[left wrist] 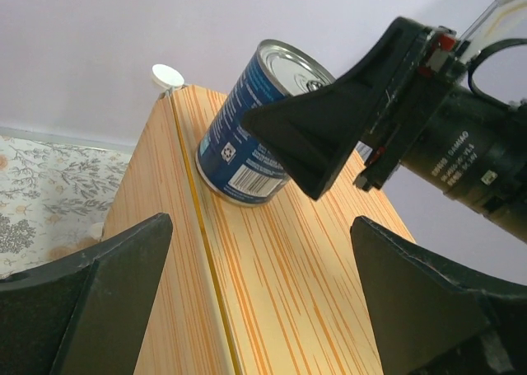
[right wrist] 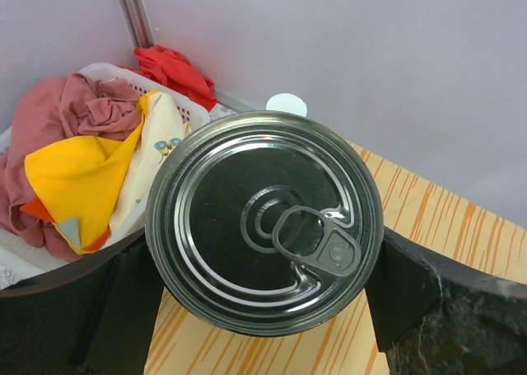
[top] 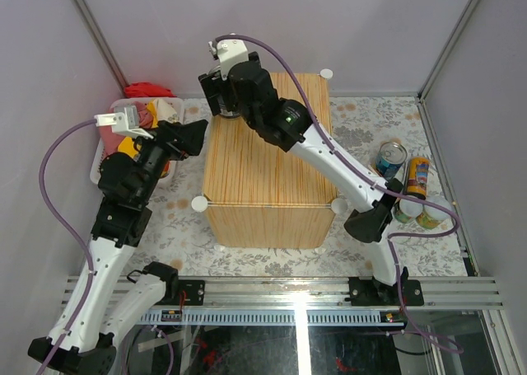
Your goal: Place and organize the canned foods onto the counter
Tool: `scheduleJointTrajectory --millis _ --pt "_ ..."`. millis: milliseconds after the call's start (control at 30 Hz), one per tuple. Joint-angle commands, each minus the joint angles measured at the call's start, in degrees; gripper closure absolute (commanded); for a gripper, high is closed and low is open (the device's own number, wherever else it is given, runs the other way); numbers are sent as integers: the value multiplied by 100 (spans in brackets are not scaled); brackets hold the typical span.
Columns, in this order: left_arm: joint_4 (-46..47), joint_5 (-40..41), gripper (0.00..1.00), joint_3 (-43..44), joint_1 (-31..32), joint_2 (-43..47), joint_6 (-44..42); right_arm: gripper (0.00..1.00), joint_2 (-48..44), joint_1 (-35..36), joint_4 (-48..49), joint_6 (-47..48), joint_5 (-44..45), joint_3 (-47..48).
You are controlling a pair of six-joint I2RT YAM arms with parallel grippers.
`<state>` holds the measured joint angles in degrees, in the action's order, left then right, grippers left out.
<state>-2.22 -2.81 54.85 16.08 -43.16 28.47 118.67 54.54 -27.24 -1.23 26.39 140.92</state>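
Wood-grain counter (top: 263, 185), centre. Right tool (top: 221, 95) clenched about the blue-labelled can (left wrist: 247, 136), whose base appears to rest at the counter's far left corner, near a white knob (left wrist: 167, 76). Left tool (top: 191, 136) released and empty, beside the counter's left face. Other cans (top: 409, 189) stand on the floral mat (top: 362, 119), right. Cans likely rigid, fairly heavy, slick-walled: best gripped across mid-body

One can (left wrist: 247, 140) is set on counter (top: 263, 181), far-L corner; other cans (top: 417, 177) are grouped on mat (top: 362, 119) to R; basket (top: 123, 103) to L.
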Motion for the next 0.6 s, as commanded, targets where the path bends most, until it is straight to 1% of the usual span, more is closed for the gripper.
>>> scheduleJointTrajectory --millis 0,267,567 --pt "115 -248 11 -150 -21 157 -223 100 -105 -293 1008 -206 -203 476" --pt "153 -341 11 -281 -20 161 -229 99 40 -702 1084 -559 -708 568" --pt "314 -532 11 -403 -23 60 -222 98 301 -861 1248 -639 -1051 812"
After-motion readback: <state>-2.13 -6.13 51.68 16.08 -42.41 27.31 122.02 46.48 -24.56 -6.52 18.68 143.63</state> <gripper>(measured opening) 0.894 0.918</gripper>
